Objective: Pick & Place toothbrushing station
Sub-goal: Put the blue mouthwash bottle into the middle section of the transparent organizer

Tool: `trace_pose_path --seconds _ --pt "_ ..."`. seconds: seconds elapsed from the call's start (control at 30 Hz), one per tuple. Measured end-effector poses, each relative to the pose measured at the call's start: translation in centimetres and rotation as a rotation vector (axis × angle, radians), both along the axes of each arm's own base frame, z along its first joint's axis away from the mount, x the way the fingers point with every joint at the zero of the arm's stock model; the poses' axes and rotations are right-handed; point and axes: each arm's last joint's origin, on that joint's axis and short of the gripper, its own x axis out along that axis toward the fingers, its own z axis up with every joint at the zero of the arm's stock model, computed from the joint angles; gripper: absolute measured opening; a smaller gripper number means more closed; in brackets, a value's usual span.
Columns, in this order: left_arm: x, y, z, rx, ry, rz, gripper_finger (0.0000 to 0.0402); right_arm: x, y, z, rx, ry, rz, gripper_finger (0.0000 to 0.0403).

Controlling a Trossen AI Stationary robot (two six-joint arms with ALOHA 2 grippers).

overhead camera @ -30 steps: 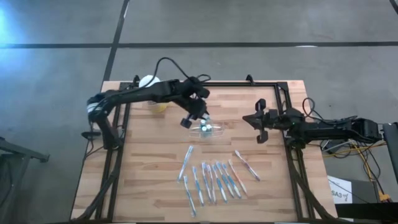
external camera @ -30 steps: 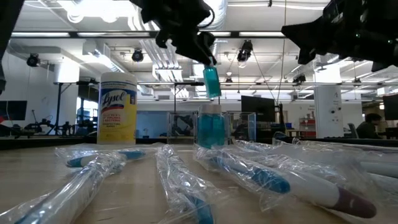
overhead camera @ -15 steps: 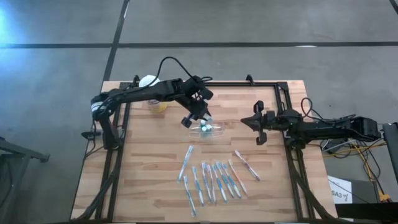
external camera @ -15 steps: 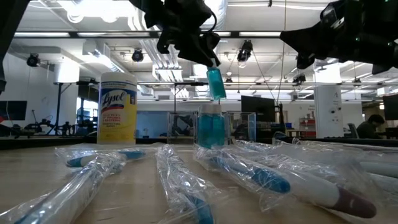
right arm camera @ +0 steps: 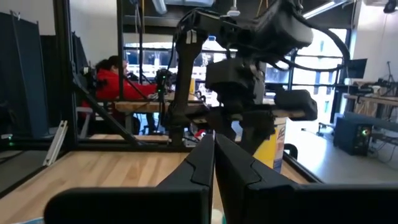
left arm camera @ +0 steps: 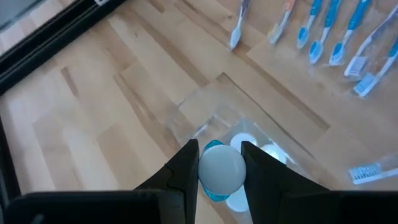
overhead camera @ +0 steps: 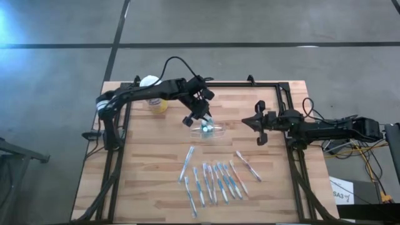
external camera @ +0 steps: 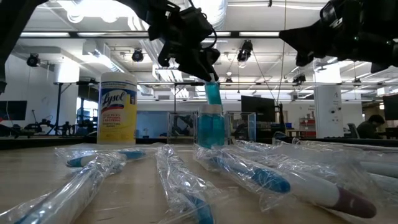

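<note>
1. Near the centre of the high view, a small blue white-capped tube (overhead camera: pixel 201 121) is held by the left gripper (overhead camera: pixel 200 119) directly over the clear plastic holder (overhead camera: pixel 212 130).
2. In the left wrist view, the two dark fingers (left arm camera: pixel 186 163) are seen clamped on the tube's rounded white cap, with other white caps showing in the holder just beneath.
3. In the low view, the tube's lower end is seen touching, or all but touching, the top of a blue piece (external camera: pixel 211 127) already standing in the holder; which of the two cannot be told.
4. Toward the lower middle of the high view, the wrapped toothbrushes (overhead camera: pixel 215 181) are laid in a loose row on the wooden table (overhead camera: pixel 144 175), well apart from the holder.
5. At the right of the high view, the right gripper (overhead camera: pixel 261 124) is kept waiting above the table with its fingers pressed together and nothing between them.
6. At the upper left of the table, the yellow canister (overhead camera: pixel 152 94) is left standing beside the left arm.
7. The step in hand is judged to be the lowering of the tube into a free slot. It is best kept upright and shifted clear of the standing piece, and released only once seated, since the light holder could be tipped.
</note>
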Motion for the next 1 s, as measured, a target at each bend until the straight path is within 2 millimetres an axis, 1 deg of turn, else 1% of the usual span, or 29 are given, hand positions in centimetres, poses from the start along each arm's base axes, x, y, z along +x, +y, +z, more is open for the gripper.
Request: trace_pose_path --seconds 0.23,0.4,0.53,1.0 --pt "0.3 0.4 -0.7 -0.031 0.003 -0.013 0.0096 0.2 0.0 0.4 -0.022 -0.008 -0.004 0.0008" --pt "0.5 0.6 -1.2 -0.041 0.012 -0.013 0.0096 0.2 0.0 0.4 -0.033 -0.001 -0.007 0.0008" --pt "0.5 0.6 -1.3 -0.078 0.009 -0.032 0.0096 0.2 -0.1 0.4 -0.037 -0.001 -0.009 0.0008" --pt "0.7 0.6 -1.3 -0.078 -0.01 -0.024 0.0096 0.2 -0.1 0.4 -0.036 0.0 -0.009 0.0008"
